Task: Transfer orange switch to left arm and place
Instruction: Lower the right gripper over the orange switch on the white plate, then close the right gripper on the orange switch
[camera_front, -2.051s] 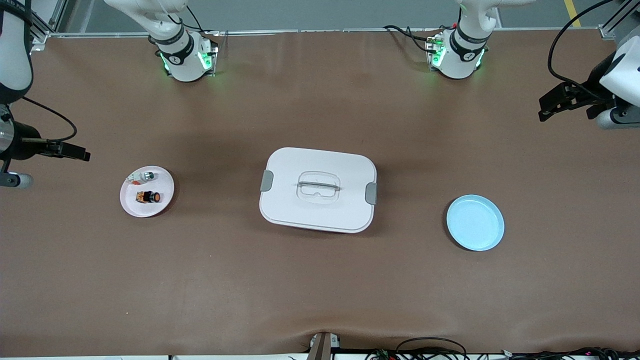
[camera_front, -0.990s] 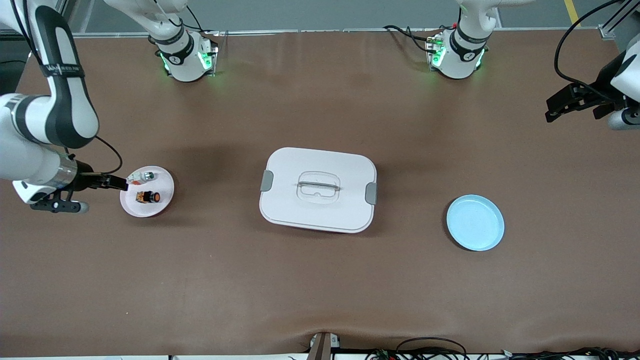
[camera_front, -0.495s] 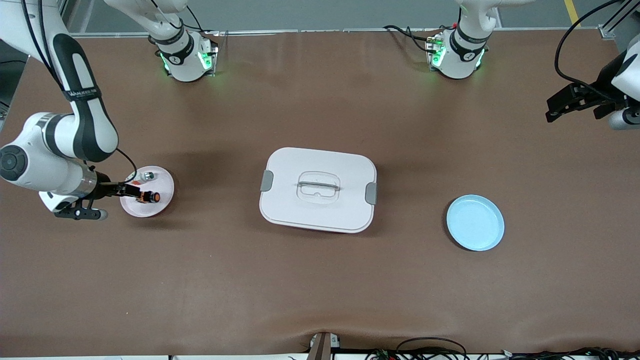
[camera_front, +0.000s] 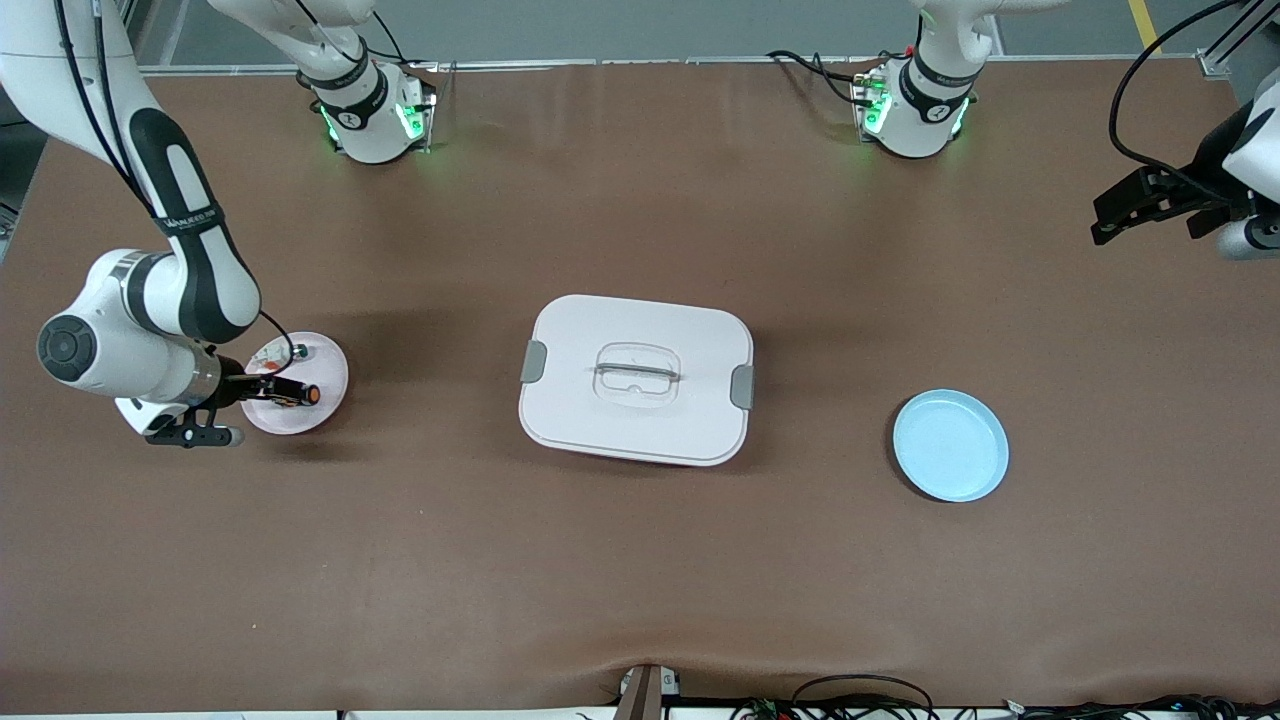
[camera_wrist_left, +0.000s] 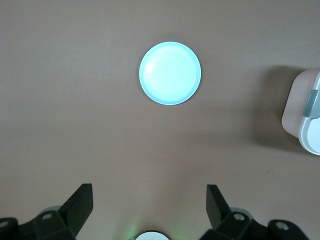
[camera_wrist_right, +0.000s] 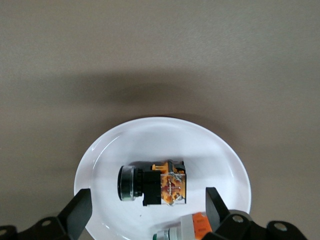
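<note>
The orange switch (camera_front: 303, 395) lies on its side on a pink plate (camera_front: 327, 372) toward the right arm's end of the table. My right gripper (camera_front: 268, 390) is open, low over that plate, right at the switch. In the right wrist view the switch (camera_wrist_right: 152, 182) lies just ahead of the open right gripper (camera_wrist_right: 148, 215), over the plate (camera_wrist_right: 150, 137). The white box (camera_front: 690, 410) stands at the table's middle. My left gripper (camera_front: 1102, 224) waits open in the air at the left arm's end of the table; the left wrist view shows it (camera_wrist_left: 148, 202) empty.
A small silver-and-white part (camera_front: 297, 351) shares the pink plate, also in the right wrist view (camera_wrist_right: 182, 231). A light blue plate (camera_front: 950, 445) lies between the box and the left arm's end, also in the left wrist view (camera_wrist_left: 170, 73), with the box's corner (camera_wrist_left: 306, 117).
My right arm has swung in from the table's end and lowered its open gripper to the switch on the pink plate. The left gripper has drawn back slightly, then held still.
</note>
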